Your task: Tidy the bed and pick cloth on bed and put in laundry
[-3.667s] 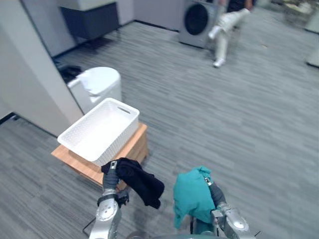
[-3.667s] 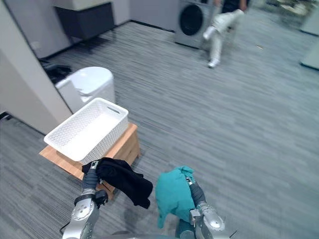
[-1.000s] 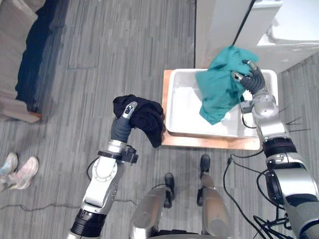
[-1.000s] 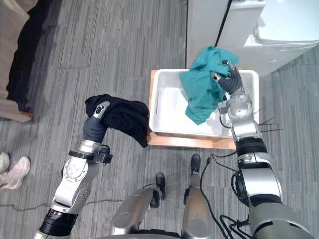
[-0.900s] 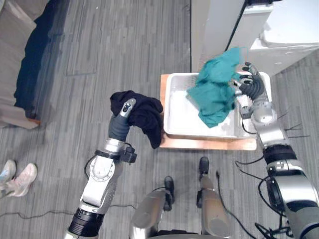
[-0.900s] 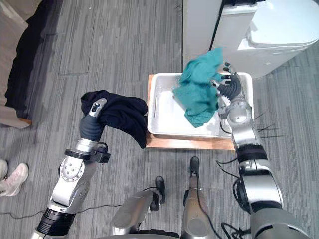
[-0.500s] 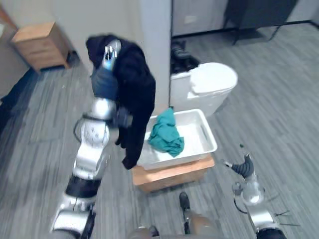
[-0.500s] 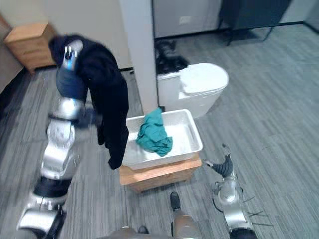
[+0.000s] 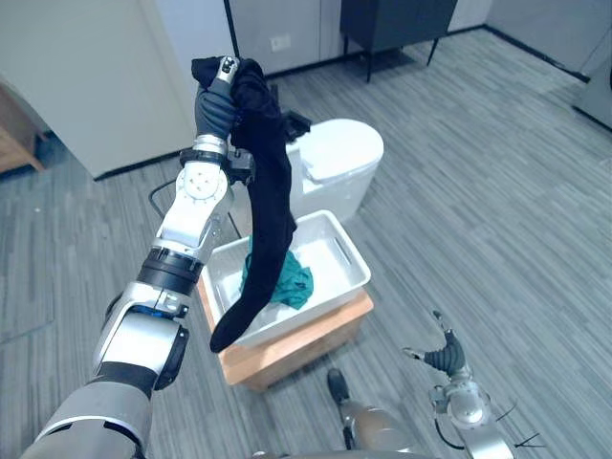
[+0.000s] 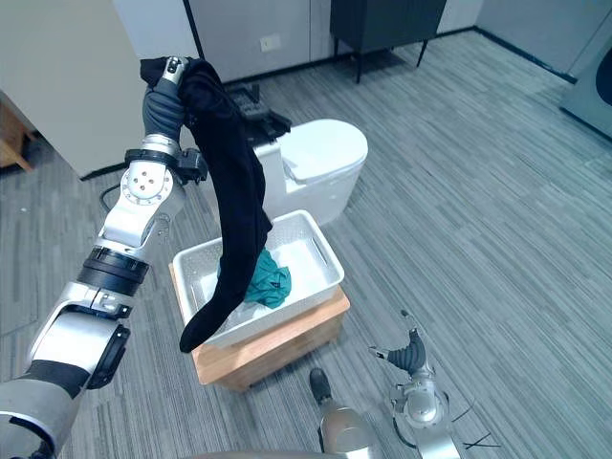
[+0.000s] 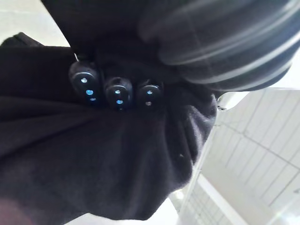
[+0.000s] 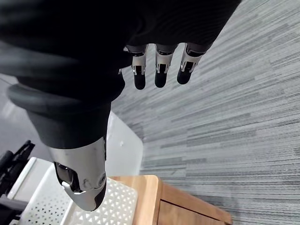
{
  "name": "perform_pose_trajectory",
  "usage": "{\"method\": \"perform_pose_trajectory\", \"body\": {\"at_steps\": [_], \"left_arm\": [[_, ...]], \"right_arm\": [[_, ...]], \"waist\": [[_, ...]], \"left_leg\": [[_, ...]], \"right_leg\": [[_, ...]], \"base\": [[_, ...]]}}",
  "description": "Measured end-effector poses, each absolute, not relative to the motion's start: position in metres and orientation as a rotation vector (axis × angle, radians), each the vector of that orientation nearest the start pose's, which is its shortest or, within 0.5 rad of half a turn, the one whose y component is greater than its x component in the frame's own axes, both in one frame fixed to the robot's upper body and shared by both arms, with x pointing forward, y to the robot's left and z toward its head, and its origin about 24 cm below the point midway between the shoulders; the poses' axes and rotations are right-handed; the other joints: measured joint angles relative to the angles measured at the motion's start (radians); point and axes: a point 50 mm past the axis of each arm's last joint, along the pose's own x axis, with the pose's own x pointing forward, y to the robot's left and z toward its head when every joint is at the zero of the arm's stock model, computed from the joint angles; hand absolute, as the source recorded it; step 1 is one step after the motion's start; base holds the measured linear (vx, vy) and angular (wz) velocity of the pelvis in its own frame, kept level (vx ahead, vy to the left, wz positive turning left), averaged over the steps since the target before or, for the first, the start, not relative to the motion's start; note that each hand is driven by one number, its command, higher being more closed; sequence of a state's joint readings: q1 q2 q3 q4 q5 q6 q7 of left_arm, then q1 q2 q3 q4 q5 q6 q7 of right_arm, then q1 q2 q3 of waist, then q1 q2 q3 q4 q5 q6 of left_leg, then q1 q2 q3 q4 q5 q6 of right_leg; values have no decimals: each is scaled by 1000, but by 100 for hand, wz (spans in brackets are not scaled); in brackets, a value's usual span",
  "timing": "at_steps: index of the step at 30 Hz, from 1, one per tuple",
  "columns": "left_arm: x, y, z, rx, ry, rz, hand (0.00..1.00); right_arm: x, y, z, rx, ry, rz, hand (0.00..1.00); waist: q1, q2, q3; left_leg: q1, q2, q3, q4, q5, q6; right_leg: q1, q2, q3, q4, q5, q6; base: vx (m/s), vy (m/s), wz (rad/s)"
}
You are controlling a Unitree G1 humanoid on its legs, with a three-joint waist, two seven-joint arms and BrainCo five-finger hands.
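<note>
Grey flooring: limp black cloth (image 9: 271,201), gripped by left robot hand (image 9: 214,103), should be lowered wholly into white perforated plastic basket (image 9: 356,271); right robot hand (image 9: 442,357) open.

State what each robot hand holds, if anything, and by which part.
The left hand grips the black cloth by its bunched top end; the rest hangs. The right hand holds nothing.

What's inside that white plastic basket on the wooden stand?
A crumpled teal cloth lies in the white basket. The black garment hanging from the left hand covers part of both, hiding anything behind it.
</note>
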State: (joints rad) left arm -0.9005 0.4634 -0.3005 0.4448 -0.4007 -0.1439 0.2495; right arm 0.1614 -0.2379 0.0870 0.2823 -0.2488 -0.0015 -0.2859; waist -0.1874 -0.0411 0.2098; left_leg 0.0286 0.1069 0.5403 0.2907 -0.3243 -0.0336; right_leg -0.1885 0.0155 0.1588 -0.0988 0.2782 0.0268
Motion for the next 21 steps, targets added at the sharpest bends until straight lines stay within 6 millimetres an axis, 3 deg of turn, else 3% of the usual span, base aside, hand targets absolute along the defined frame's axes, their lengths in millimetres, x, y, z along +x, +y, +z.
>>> {"method": "perform_pose_trajectory", "body": {"at_steps": [4,6,7,8,11,14,17,21], "left_arm": [[376,132,213,123,-452,-142,100],[372,123,186,91,-377,-183,100],[365,113,162,68,-308,-222,100],[354,100,138,41,-243,-265,100],[318,66,95,-4,-152,-393,100],[290,43,89,-51,-156,-499,100],[270,29,96,-98,-197,-571,100],[250,23,99,-147,-215,-638,100]], "right_arm": [[213,-207,-33,-531,305,-207,0],[221,-204,-28,-513,277,-213,0],[224,-202,-25,-506,262,-215,0],[224,-201,-24,-502,250,-215,0],[224,-198,-23,-490,237,-229,0],[227,-196,-21,-489,227,-226,0],[229,-197,-19,-492,214,-248,0],[230,-198,-18,-497,207,-261,0]], "waist": [[-11,-3,76],[-16,6,98],[-16,14,111],[-15,26,121],[8,50,140],[19,69,152],[40,81,159],[39,95,166]], "left_leg": [[-66,5,-10,66,-27,16],[-86,6,-13,79,-34,20],[-86,5,-13,80,-35,20],[-87,5,-13,78,-35,20],[-87,-3,-15,66,-35,20],[-91,-10,-20,61,-34,21],[-92,-15,-28,60,-34,23],[-103,-19,-52,60,-34,23]], "right_leg": [[-39,-9,6,0,17,12],[-52,-12,5,0,22,12],[-52,-12,7,0,24,13],[-53,-12,8,0,24,13],[-58,-14,13,0,23,13],[-62,-20,15,0,23,12],[-62,-22,15,0,16,5],[-63,-30,0,0,2,9]], "base": [[-35,63,0],[-4,80,3],[31,73,0],[42,55,1],[52,39,0],[27,21,3],[0,-5,3],[6,-22,15]]}}
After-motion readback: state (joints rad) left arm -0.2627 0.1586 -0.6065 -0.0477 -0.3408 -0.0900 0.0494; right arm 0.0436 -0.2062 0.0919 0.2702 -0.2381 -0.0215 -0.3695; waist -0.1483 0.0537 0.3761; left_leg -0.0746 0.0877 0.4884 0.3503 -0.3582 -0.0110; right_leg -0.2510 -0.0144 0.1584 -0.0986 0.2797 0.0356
